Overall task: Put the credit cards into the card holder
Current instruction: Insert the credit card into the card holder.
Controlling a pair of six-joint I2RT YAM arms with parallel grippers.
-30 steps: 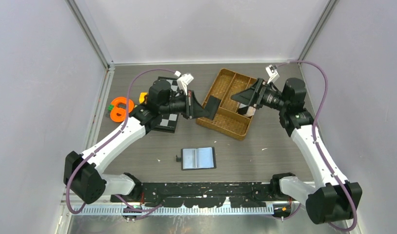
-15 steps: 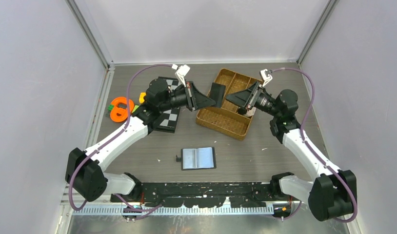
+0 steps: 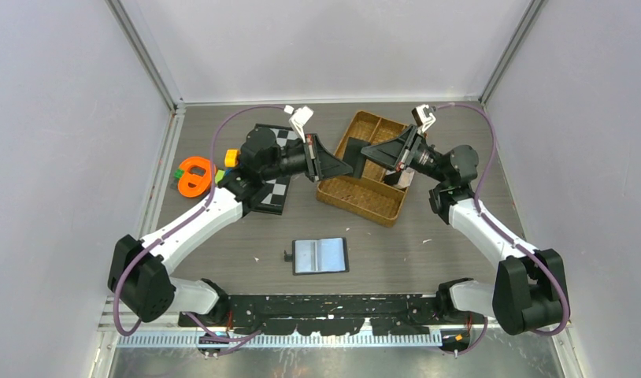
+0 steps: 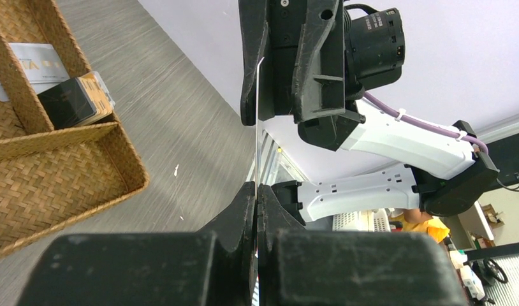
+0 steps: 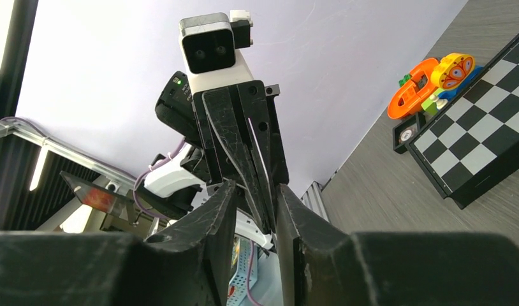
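the grey table (image 3: 459, 260) carries a brown woven tray (image 3: 357, 198) at the far middle, a chessboard (image 3: 272, 195) to its left and the card holder (image 3: 320, 255) lying open and flat near the arm bases, with no card in it that i can see. both arms meet in the air over the tray's left end. the left gripper (image 4: 255, 191) is pressed together on the near edge of a dark credit card (image 3: 357, 148), held flat with its broad face up. the right gripper (image 5: 255, 191) reaches in from the right with its jaws spread a little around that card's free end, and i see no pinch yet. more cards (image 4: 34, 60) lie in the tray's right compartment.

this looks like a hand-over. to do it well, the right jaws should close square on the card's flat faces with a good overlap. the left should let go only once that grip is firm, or the thin card may twist and drop into the tray.
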